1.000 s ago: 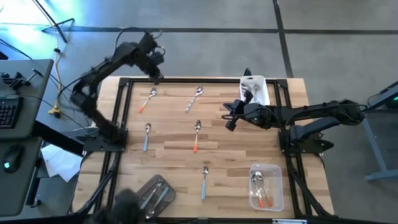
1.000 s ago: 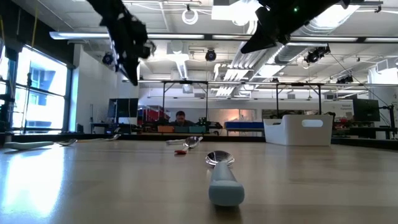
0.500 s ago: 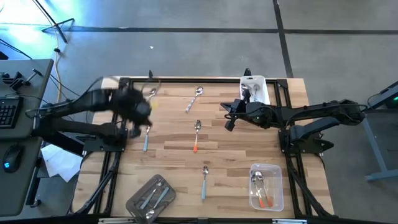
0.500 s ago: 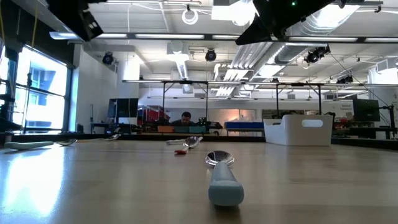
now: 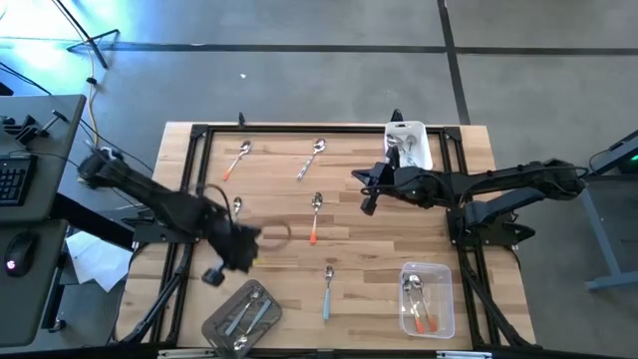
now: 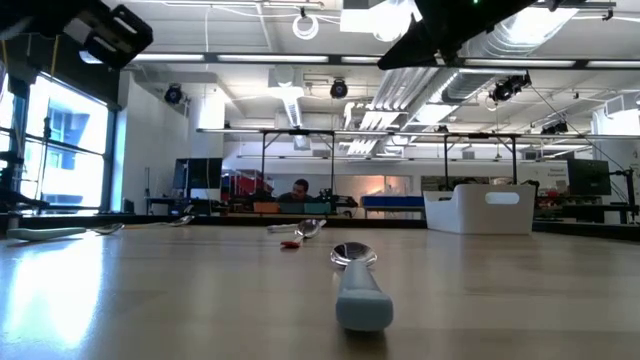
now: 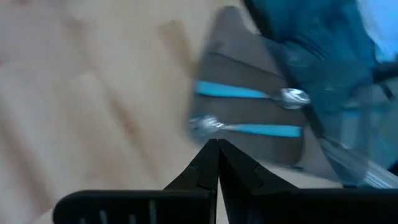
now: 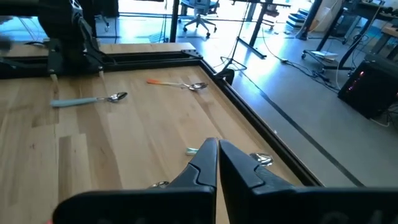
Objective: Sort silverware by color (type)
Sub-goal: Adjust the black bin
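The left end effector (image 5: 237, 249) hung low over the near-left part of the wooden tabletop (image 5: 279, 244), its two dark fingers (image 7: 208, 165) pressed together with nothing between them, just above a grey tub (image 5: 242, 315) that sat tilted at the near-left corner. In that tub lay spoons with light blue handles (image 7: 239, 92), two of them side by side in the left wrist view, their shiny bowls pointing opposite ways. Over on the near-right corner stood a clear plastic tub (image 5: 427, 298) holding a few spoons, at least one with an orange handle (image 5: 422, 321). A white tub (image 5: 409, 145) stood at the far-right edge with a few plain silver spoons in it, and the right end effector (image 5: 365, 185) hovered just beside it above the board, its fingers (image 8: 205, 163) likewise closed on nothing. Loose silverware was still scattered on the wood: an orange-handled spoon (image 5: 237, 160) at the far left, a silver spoon (image 5: 312, 159) near the far middle, a second orange-handled one (image 5: 315, 217) in the centre, a blue-handled spoon (image 5: 235, 214) partly under the left arm, and another blue-handled spoon (image 5: 328, 289) toward the near edge, which filled the foreground in the low view (image 6: 358, 285). Beyond the tabletop a person (image 6: 298, 190) sat far back in the room.
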